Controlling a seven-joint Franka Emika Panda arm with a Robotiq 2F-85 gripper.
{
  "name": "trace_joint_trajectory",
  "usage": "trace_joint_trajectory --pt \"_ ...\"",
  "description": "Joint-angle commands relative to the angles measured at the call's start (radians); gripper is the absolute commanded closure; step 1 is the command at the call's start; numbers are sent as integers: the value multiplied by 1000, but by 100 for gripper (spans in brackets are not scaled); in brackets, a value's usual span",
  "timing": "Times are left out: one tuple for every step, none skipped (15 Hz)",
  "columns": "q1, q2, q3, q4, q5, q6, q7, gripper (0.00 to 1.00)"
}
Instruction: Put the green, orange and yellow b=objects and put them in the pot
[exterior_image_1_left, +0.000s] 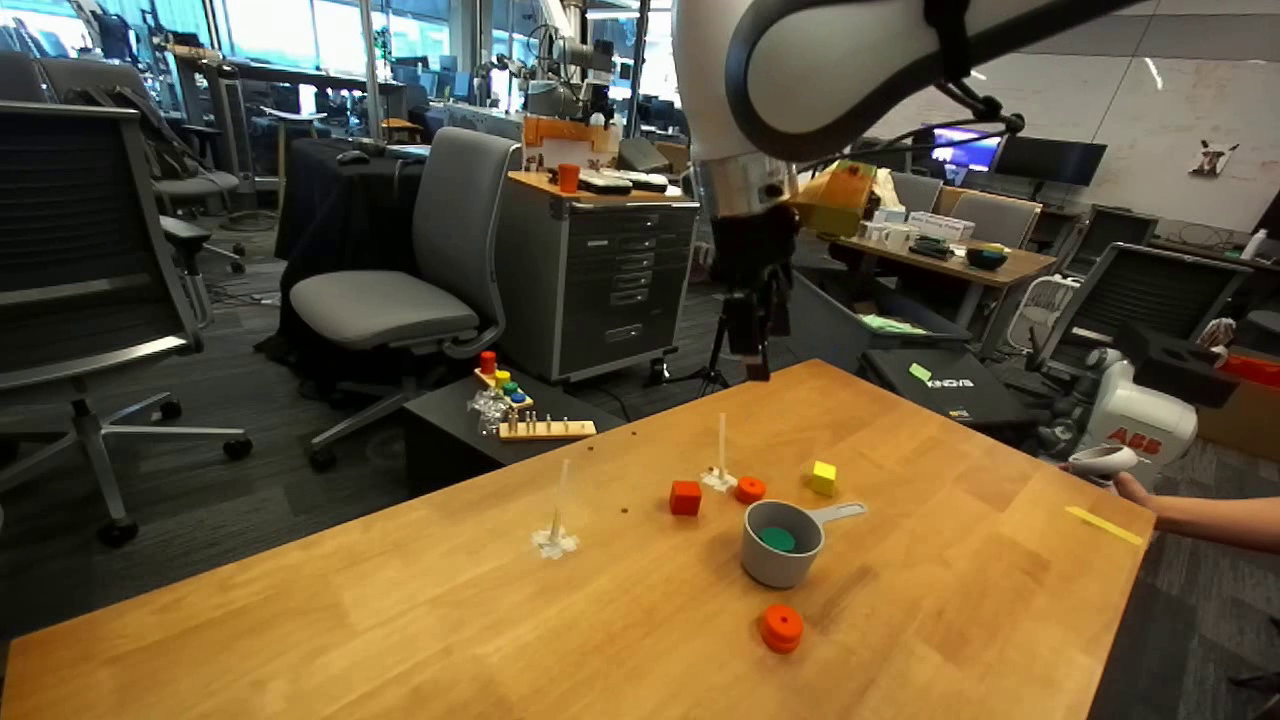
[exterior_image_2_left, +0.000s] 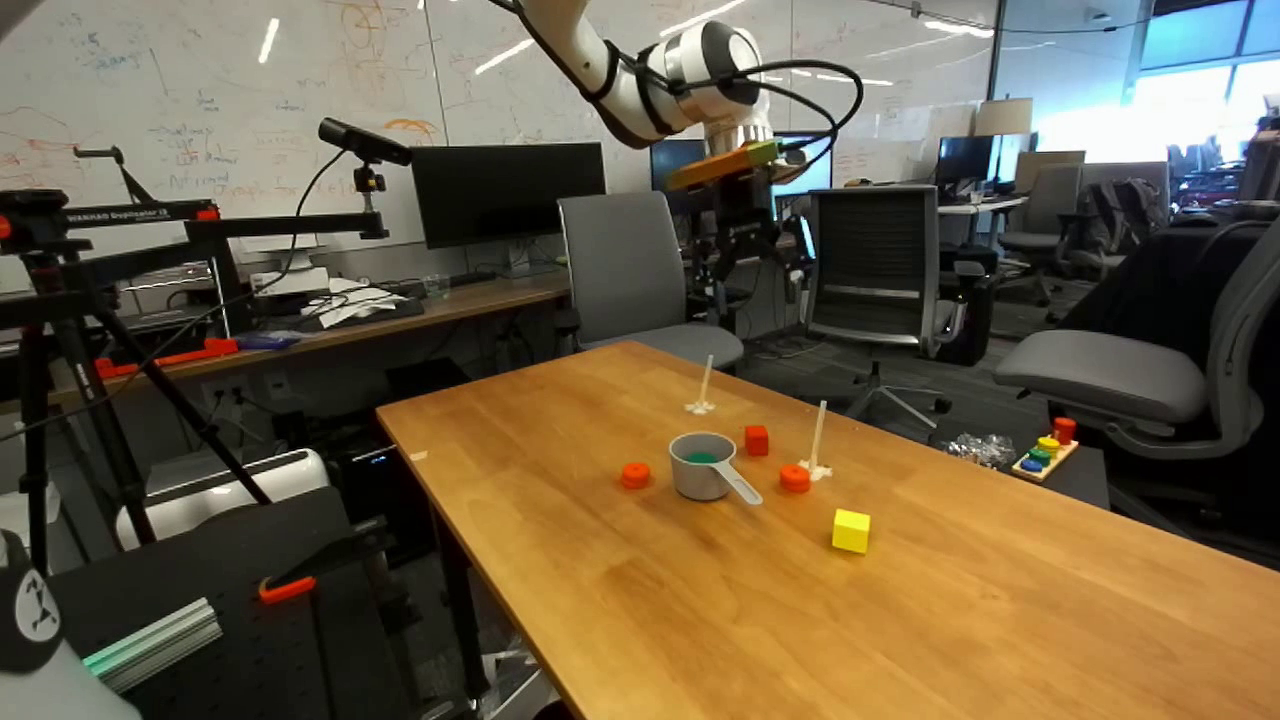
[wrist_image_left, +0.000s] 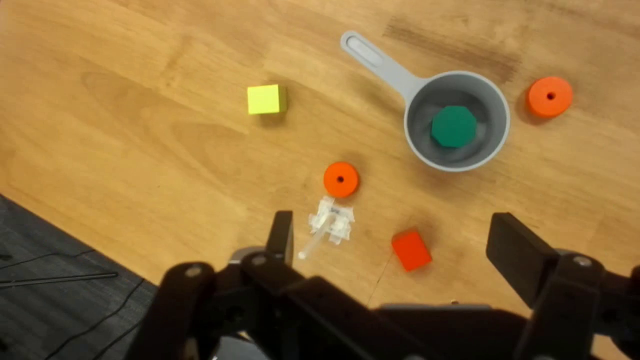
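End effector (wrist_image_left: 392, 237) spread, empty; at the wrist view's centre, the peg (wrist_image_left: 317, 237) beside the orange disc (wrist_image_left: 343, 186) could foul grasping.

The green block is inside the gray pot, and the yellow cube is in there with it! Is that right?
Not quite: the yellow cube isn't in the gray pot; it sits outside it on the wooden table, as the wrist view shows. The green block is inside, just as you said.

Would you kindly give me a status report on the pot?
Pincer open, empty. Green block in pot. Yellow cube, orange discs outside. Standing stick beside one disc may hinder.
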Motion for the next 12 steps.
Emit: trace_joint_trajectory --pt "20 71 -26 191 1 -72 -7 0" --pt "18 90 -27 227 6 -77 -8 0" --pt "16 110 -26 261 14 -81 -10 0" --pt "14 133 -26 294 21 -84 -13 0" --pt "13 160 -29 328 25 -83 -11 0" --pt "10 184 -29 358 33 -85 -15 0" --pt "8 209 -32 386 38 -85 -15 0" --pt "5 234 -32 411 46 -89 -22 0" --pt "7 258 -39 433 44 -87 -22 0" --pt "3 278 -39 455 49 -92 -34 0" --pt "-1 298 -39 475 52 -99 -47 0" --pt "-5 315 -37 491 55 -114 -71 0"
